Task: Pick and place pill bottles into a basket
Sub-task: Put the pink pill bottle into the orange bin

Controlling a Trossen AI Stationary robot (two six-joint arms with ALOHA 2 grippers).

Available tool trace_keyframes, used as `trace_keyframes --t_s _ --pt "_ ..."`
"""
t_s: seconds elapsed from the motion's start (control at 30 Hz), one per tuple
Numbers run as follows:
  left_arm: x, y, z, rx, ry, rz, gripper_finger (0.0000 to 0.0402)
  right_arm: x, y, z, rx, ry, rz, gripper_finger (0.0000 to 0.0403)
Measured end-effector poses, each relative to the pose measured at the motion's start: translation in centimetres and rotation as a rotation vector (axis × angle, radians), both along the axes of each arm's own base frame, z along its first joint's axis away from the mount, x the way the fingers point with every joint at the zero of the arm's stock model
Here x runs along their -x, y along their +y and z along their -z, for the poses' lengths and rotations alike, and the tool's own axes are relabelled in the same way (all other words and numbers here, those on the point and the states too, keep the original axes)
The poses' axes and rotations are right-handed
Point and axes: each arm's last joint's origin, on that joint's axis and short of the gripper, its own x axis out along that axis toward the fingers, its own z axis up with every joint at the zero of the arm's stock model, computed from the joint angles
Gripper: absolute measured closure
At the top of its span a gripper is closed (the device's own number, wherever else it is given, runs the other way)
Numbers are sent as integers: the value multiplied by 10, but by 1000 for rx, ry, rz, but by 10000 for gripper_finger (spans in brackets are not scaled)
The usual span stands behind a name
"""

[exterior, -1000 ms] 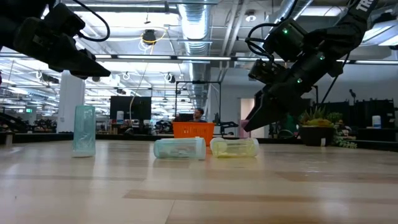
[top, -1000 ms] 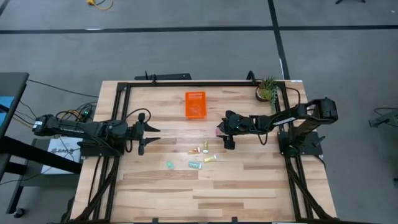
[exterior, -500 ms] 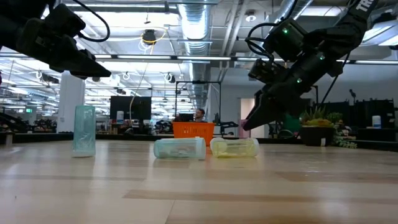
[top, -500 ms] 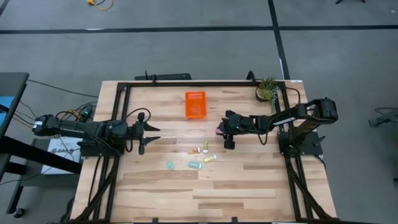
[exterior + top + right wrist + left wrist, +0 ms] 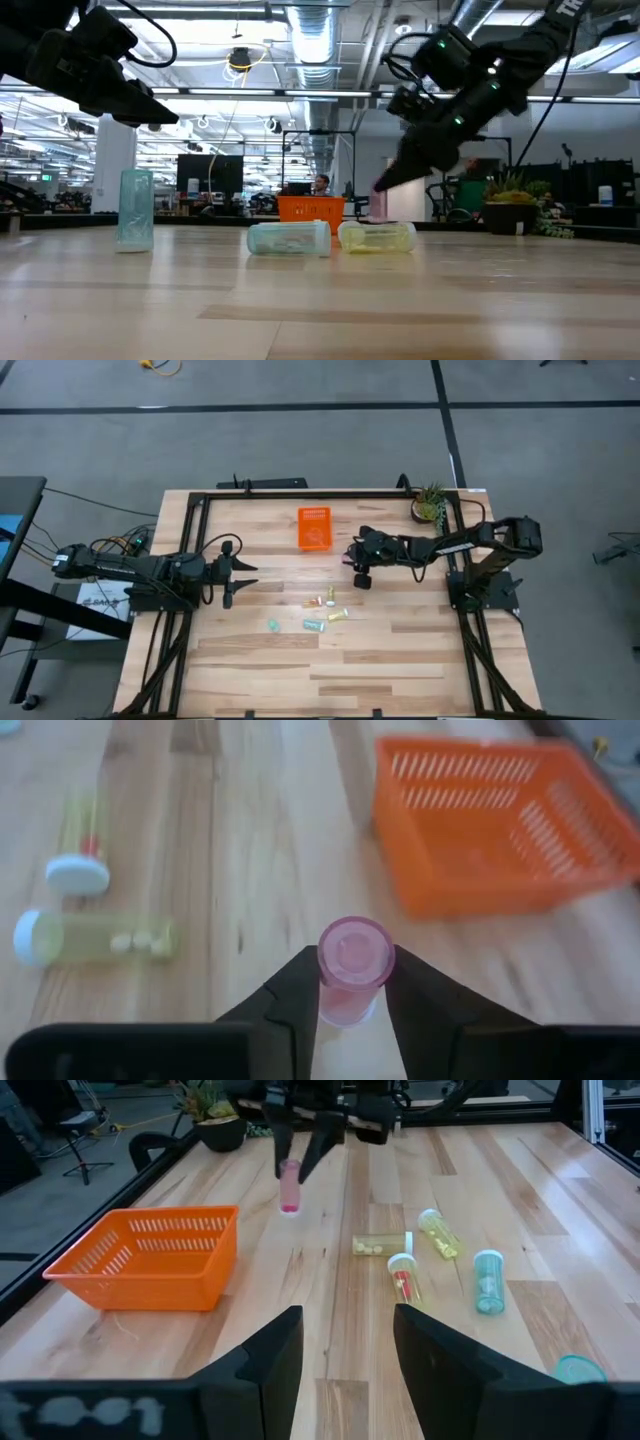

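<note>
My right gripper (image 5: 354, 985) is shut on a small pink pill bottle (image 5: 290, 1185), a little right of the orange basket (image 5: 313, 527). Several other pill bottles are near the table's middle: three yellowish ones (image 5: 325, 600) (image 5: 337, 615) and a teal one (image 5: 315, 626) lie on their sides, and another teal one (image 5: 135, 208) stands upright. My left gripper (image 5: 240, 575) hovers open over the table's left side and holds nothing. My right gripper pinches the pink bottle's upper body (image 5: 350, 992), just under its upturned base, between the two fingers. The fingers (image 5: 318, 1150) come down from above, one on each side. The bottle stays upside down. I cannot tell whether its cap (image 5: 290, 1208) is clear of the table.
A small potted plant (image 5: 430, 503) stands at the far right corner. A black frame (image 5: 300, 494) runs round the table's edges. Bare wood lies between the pink bottle and the basket (image 5: 150, 1255).
My right gripper has shut on the pink bottle. It has then gone up a little, toward the far edge and toward the basket, with the bottle staying upside down between the fingers.
</note>
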Motion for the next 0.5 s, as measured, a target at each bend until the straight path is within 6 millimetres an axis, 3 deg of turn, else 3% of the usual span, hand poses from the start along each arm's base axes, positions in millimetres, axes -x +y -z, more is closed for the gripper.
trace_keyframes --t_s 0.3,0.5 --pt "0 0 0 0 0 0 252 -34 -7 -58 121 -54 -78 304" --pt "0 0 0 5 -1 -2 252 -43 -26 -91 117 -115 -130 304"
